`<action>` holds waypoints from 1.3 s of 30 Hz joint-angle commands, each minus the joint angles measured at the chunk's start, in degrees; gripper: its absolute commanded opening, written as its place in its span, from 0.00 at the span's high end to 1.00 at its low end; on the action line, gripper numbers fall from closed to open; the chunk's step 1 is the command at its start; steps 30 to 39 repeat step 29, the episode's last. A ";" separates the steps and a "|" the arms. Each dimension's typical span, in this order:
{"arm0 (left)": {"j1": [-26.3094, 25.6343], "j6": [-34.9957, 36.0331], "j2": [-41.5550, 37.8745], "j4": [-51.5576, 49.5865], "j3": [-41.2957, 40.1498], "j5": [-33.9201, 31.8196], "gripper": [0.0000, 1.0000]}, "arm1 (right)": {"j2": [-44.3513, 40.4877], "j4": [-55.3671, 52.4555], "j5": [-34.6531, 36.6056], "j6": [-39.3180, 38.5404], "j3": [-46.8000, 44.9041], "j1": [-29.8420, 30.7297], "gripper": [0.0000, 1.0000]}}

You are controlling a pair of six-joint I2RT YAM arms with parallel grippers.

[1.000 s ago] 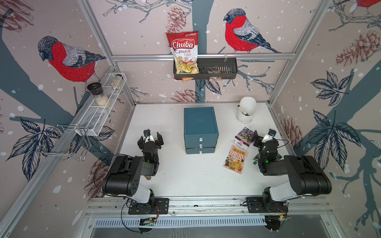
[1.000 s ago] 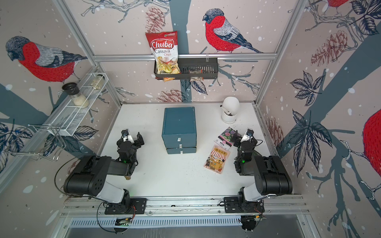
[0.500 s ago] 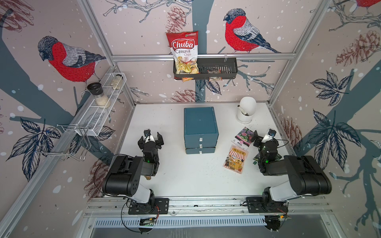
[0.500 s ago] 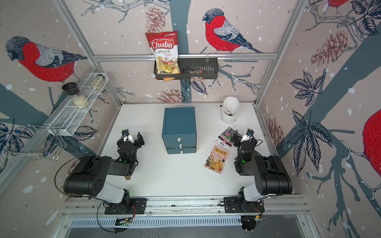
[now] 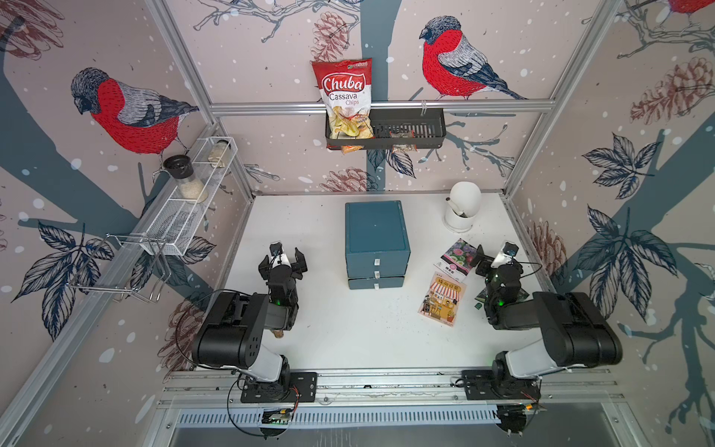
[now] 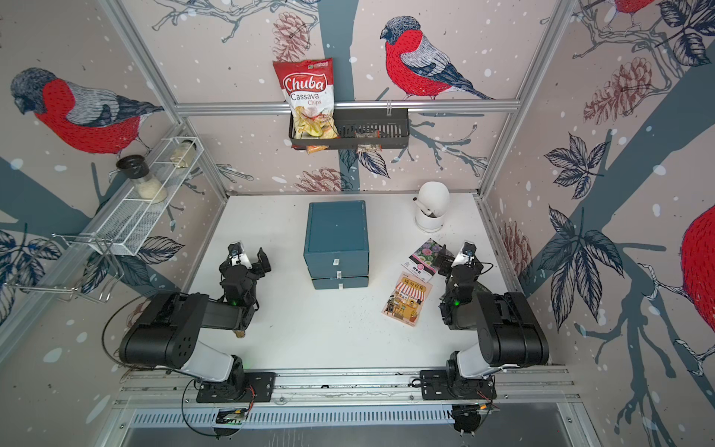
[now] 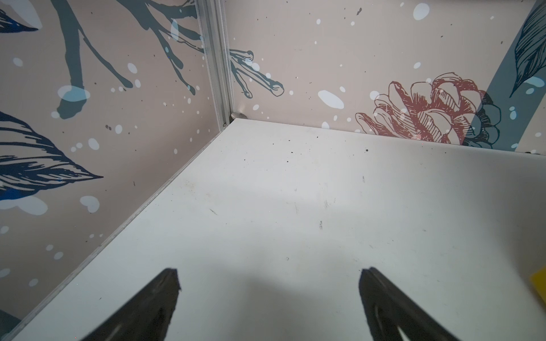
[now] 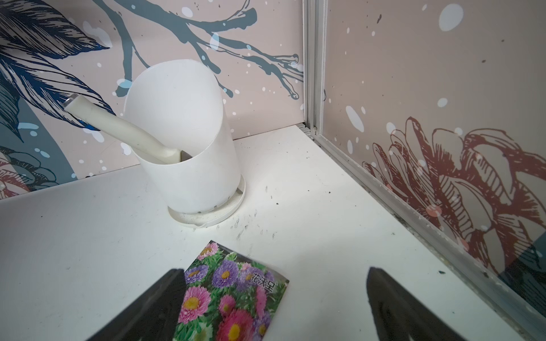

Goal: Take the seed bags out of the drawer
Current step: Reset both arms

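Note:
The blue drawer unit (image 5: 377,240) (image 6: 336,238) stands mid-table with its three drawer fronts pushed in, the lowest sticking out slightly. Two seed bags lie flat on the table to its right: a pink-purple flower packet (image 5: 456,257) (image 6: 423,258) (image 8: 230,295) and an orange-yellow shop packet (image 5: 443,300) (image 6: 408,300). A dark green corner (image 5: 481,296) peeks from under the right arm. My right gripper (image 5: 493,259) (image 8: 276,273) hangs open just over the flower packet's edge, holding nothing. My left gripper (image 5: 282,261) (image 7: 269,273) is open over bare table left of the drawers.
A white cup with a scoop (image 5: 462,207) (image 8: 189,141) stands at the back right. On the back wall a black basket (image 5: 406,127) holds a red chips bag (image 5: 346,100). A wire shelf with jars (image 5: 185,209) hangs on the left wall.

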 commanded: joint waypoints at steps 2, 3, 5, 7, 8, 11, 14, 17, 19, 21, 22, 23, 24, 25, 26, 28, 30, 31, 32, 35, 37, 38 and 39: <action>0.16 0.19 -0.14 1.87 0.25 0.21 0.02 | 0.07 1.46 0.51 -0.64 0.24 0.03 0.00; 0.16 0.21 -0.13 1.87 0.26 0.20 0.02 | 0.06 1.46 0.56 -0.62 0.23 0.00 0.00; 0.16 0.21 -0.14 1.87 0.26 0.20 0.02 | 0.09 1.50 0.56 -0.64 0.31 0.03 0.00; 0.16 0.21 -0.14 1.93 0.28 0.25 0.02 | 0.10 1.46 0.52 -0.64 0.34 0.01 0.00; 0.16 0.21 -0.14 1.84 0.26 0.24 0.01 | 0.14 1.45 0.58 -0.65 0.25 0.04 0.00; 0.16 0.21 -0.14 1.89 0.24 0.18 0.02 | 0.07 1.46 0.56 -0.62 0.23 0.09 0.00; 0.16 0.21 -0.14 1.89 0.26 0.20 0.01 | 0.02 1.46 0.56 -0.67 0.26 0.05 0.00; 0.16 0.21 -0.14 1.89 0.26 0.18 0.02 | 0.01 1.53 0.52 -0.63 0.23 0.07 0.00; 0.16 0.17 -0.10 1.87 0.26 0.16 0.01 | 0.05 1.48 0.51 -0.62 0.24 0.05 0.00; 0.16 0.21 -0.14 1.91 0.27 0.22 0.01 | 0.03 1.51 0.58 -0.62 0.23 0.01 0.00; 0.16 0.21 -0.14 1.87 0.26 0.24 0.02 | 0.11 1.39 0.52 -0.62 0.31 0.08 0.00; 0.16 0.21 -0.14 1.86 0.25 0.17 0.02 | 0.47 1.32 0.45 -0.63 0.57 0.04 0.00; 0.16 0.21 -0.14 1.91 0.30 0.21 0.02 | 1.08 2.27 0.26 -0.70 0.52 -0.07 0.00; 0.16 0.21 -0.12 1.86 0.28 0.22 0.02 | 0.97 2.68 0.25 -0.79 0.33 -0.04 0.00; 0.16 0.21 -0.14 1.87 0.34 0.21 0.02 | 0.65 1.90 0.30 -0.71 0.44 -0.06 0.00; 0.16 0.17 -0.14 1.78 0.35 0.32 0.02 | 0.13 2.10 0.31 -0.70 0.12 0.04 0.00; 0.16 0.12 -0.14 1.71 0.33 0.36 0.01 | 0.21 1.76 0.25 -0.79 0.22 0.02 0.00; 0.16 0.12 -0.14 1.71 0.33 0.36 0.01 | 0.21 1.76 0.25 -0.79 0.22 0.02 0.00; 0.16 0.12 -0.14 1.71 0.33 0.36 0.01 | 0.21 1.76 0.25 -0.79 0.22 0.02 0.00; 0.16 0.12 -0.14 1.71 0.33 0.36 0.01 | 0.21 1.76 0.25 -0.79 0.22 0.02 0.00; 0.16 0.12 -0.14 1.71 0.33 0.36 0.01 | 0.21 1.76 0.25 -0.79 0.22 0.02 0.00; 0.16 0.12 -0.14 1.71 0.33 0.36 0.01 | 0.21 1.76 0.25 -0.79 0.22 0.02 0.00; 0.16 0.12 -0.14 1.71 0.33 0.36 0.01 | 0.21 1.76 0.25 -0.79 0.22 0.02 0.00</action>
